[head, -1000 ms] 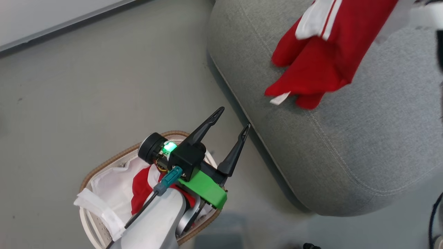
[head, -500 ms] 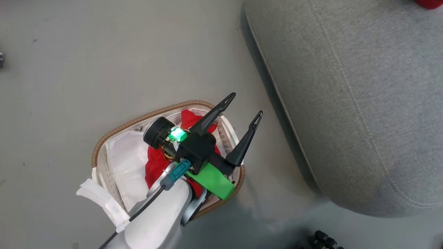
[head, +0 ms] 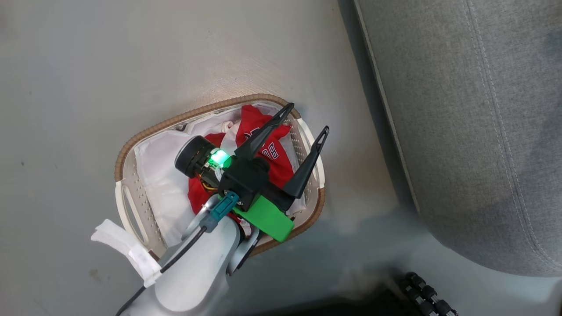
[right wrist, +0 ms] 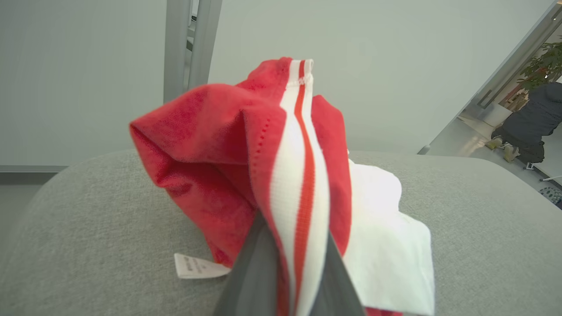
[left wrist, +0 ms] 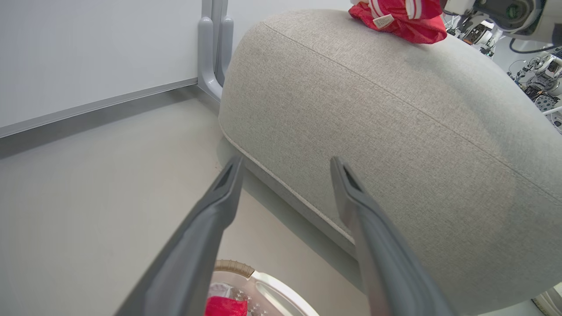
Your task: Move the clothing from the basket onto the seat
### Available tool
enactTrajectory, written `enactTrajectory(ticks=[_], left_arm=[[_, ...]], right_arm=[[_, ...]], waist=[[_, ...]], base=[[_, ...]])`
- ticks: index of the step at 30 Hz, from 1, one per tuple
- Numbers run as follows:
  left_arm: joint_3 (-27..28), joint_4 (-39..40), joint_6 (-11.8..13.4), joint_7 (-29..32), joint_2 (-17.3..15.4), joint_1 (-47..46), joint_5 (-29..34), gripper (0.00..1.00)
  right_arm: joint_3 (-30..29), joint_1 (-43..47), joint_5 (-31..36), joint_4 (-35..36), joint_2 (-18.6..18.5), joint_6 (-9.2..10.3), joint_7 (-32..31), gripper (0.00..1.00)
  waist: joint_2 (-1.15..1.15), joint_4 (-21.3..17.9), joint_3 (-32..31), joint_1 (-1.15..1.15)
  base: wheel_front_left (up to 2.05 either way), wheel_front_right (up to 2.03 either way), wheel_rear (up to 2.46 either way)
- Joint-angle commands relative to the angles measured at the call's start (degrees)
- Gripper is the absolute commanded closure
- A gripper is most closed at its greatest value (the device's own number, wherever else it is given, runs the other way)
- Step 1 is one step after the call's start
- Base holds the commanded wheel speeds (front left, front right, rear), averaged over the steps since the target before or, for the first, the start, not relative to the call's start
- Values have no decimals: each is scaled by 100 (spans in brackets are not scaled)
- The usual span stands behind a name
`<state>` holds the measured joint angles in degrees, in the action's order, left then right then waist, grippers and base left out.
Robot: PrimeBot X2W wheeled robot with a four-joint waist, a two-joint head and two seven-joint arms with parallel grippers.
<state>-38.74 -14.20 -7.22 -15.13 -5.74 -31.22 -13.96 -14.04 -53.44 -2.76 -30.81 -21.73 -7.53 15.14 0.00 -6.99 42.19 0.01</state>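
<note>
Setting: robotics lab or test bay, dressed with a few household props.

- Walls: plain white wall panels on a grey metal post, upper left of the left wrist view – office-type partitioning, not house walls.
- Floor: smooth, seamless grey, no rug.
- Household props: large grey upholstered seat and, on the floor just beside it in the head view, a laundry basket.
- Lab evidence: robot hardware with cables and exposed mechanisms, upper right edge of the left wrist view.
- Beyond: an opening at the right edge of the right wrist view, with a leafy plant and a person in dark clothes low on the floor.
</note>
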Motion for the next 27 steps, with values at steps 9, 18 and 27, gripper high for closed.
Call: enactTrajectory(ticks=[9,18,27], left_arm=[[206,-45,15,-3,19,-16,-53,0],[469,-42,6,-3,72,209,-119,0],[834,-34,-8,-3,179,553,-219,0]], right_arm=[[-57,802,151,535,265,8,3,0],[148,1646,167,1144,454,8,2,0],[557,2078,171,1466,540,8,2,0]], waist=[[0,-71,-146,-1],[0,-93,-686,-1],[0,17,-1437,-1]], base=[[0,0,0],[0,0,0],[0,0,0]])
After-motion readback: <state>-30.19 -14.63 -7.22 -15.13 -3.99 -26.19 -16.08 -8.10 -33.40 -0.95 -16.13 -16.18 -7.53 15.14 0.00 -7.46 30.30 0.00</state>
